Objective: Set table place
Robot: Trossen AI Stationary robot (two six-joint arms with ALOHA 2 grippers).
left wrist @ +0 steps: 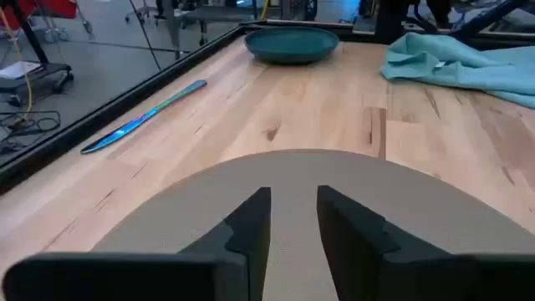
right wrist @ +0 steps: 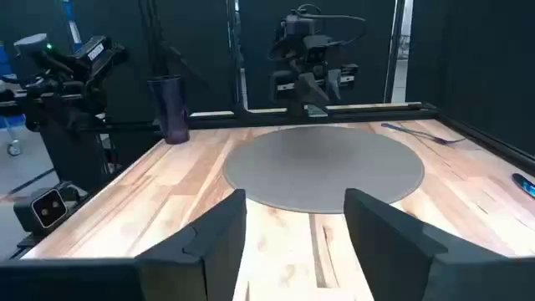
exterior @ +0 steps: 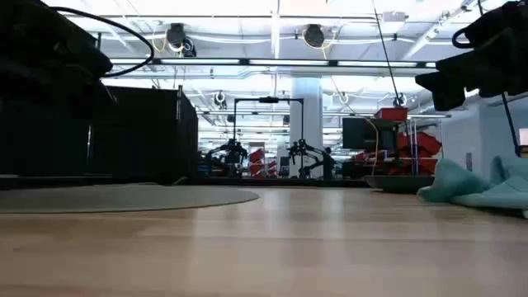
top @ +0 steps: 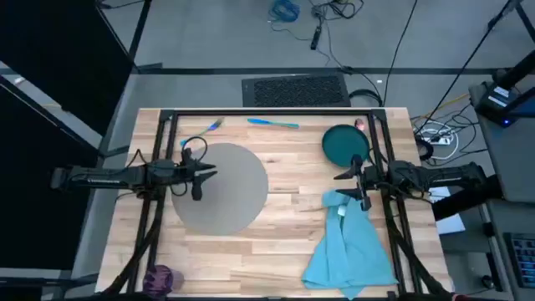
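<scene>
- The left hand (top: pixel 201 176) hovers over the left part of the mat (top: pixel 230 196), its fingers (left wrist: pixel 251 221) a little spread with nothing between them.
- In its wrist view the mat (left wrist: pixel 334 209) lies directly under those fingers, and bare worktop (left wrist: pixel 276 109) stretches beyond it.
- The right hand (top: pixel 355 176) hovers at the right side of the worktop (top: pixel 284 251), between the plate (top: pixel 344 145) and the napkin (top: pixel 351 242), above the napkin's upper end; its fingers (right wrist: pixel 209 242) are spread and hold nothing.
- Its wrist view looks across the mat (right wrist: pixel 326 167) to the left hand (right wrist: pixel 313 88) on the far side.
- The mat is round and grey and lies flat, left of the worktop's centre.
- The plate is dark teal and sits near the far right corner, well apart from the mat.
- The napkin is light blue, crumpled, and runs from near the right hand down to the near right edge.
- One blue-handled utensil (top: pixel 273 123) lies near the far edge, between mat and plate; a second one (top: pixel 209 128) lies to its left, just beyond the mat. The first is a knife, the second a fork.
- A purple cup (top: pixel 160 278) stands at the near left corner, well apart from the mat; the right wrist view shows it upright (right wrist: pixel 173 109).
- A small pink thing (top: pixel 360 124) sits just beyond the plate; what it is I cannot tell.
</scene>
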